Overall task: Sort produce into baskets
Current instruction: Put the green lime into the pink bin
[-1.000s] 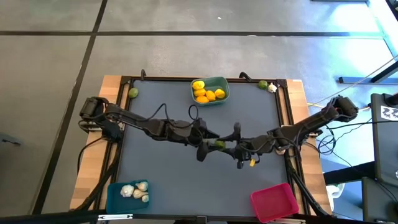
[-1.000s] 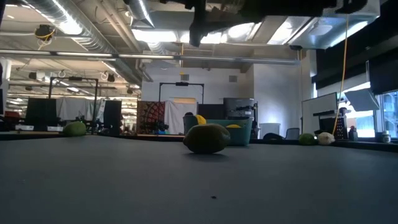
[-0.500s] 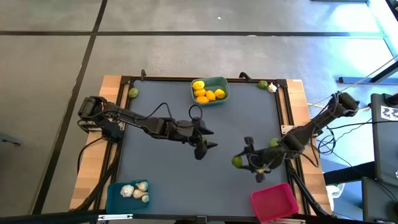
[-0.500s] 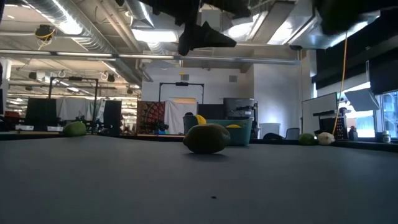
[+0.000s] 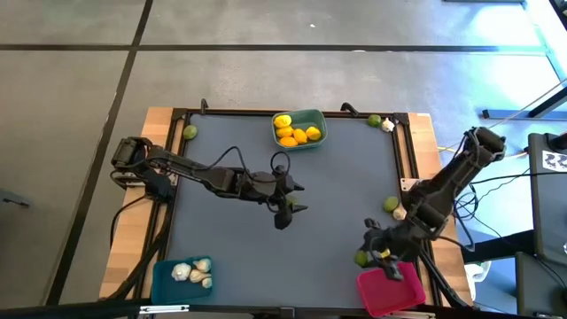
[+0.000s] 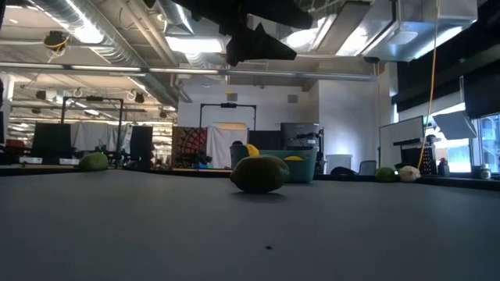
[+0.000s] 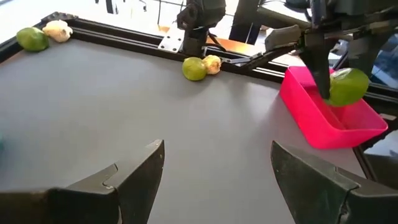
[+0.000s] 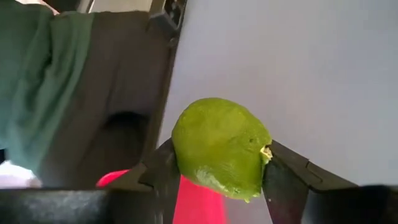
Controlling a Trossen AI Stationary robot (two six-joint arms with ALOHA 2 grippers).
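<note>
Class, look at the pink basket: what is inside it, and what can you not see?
The pink basket looks empty where its floor shows. The right gripper holds a lime above its edge. Its far corner is hidden behind that lime and the fingers.

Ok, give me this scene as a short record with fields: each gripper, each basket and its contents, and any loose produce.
right gripper: shut on lime, at the pink-red basket
left gripper: open, empty, over mid-table
teal-green basket: lemons
blue basket: garlic bulbs
pink-red basket: nothing seen inside
loose limes: one at the far left corner, one at the far right corner, one by the right edge, one mid-table under the left gripper
loose garlic: far right corner, right edge
</note>
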